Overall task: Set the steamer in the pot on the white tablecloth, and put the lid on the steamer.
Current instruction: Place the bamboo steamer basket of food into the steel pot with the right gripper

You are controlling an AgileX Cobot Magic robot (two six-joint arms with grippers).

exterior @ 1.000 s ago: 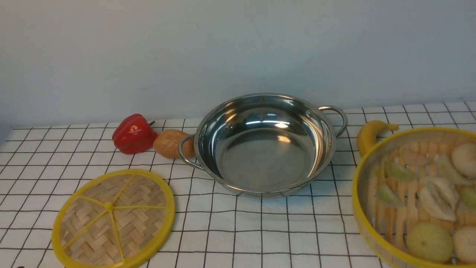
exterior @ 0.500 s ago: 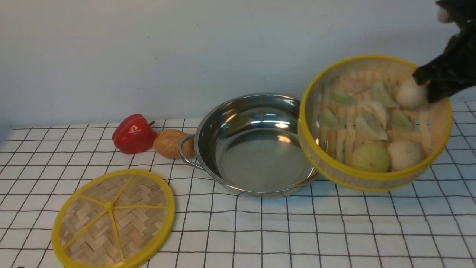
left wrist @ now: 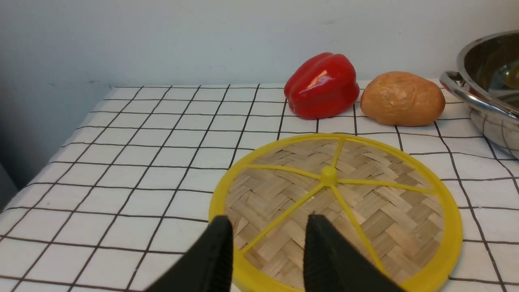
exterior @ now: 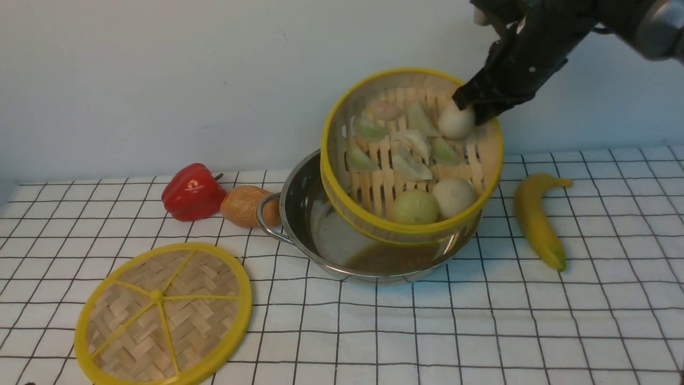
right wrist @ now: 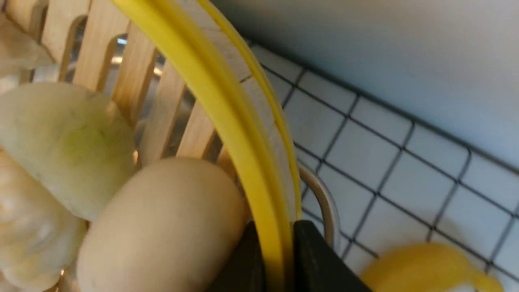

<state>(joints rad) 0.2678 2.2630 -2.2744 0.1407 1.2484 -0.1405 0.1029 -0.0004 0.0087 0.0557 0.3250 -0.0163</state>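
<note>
The steamer [exterior: 385,182] hangs tilted over the pot [exterior: 302,203], its open side facing me, with toy dumplings and buns lying on its slats. My right gripper [exterior: 473,109] is shut on its far right yellow rim; in the right wrist view the gripper [right wrist: 279,233] pinches that rim [right wrist: 227,101] beside a pale bun [right wrist: 162,223]. The pot stands on the white tablecloth [exterior: 374,331]. The lid [exterior: 163,315] lies flat at the front left. My left gripper [left wrist: 269,221] hovers part open short of the near edge of the lid [left wrist: 365,202], holding nothing.
A red pepper [exterior: 192,191] and a brown potato [exterior: 243,206] sit just left of the pot's left handle [exterior: 264,216]. A banana [exterior: 537,219] lies on the cloth to the pot's right. A pale wall runs behind the table.
My right gripper has carried the steamer up from the front right and leftward until it hangs over the pot. The banana shows whole now. Lid and left gripper have not moved.
</note>
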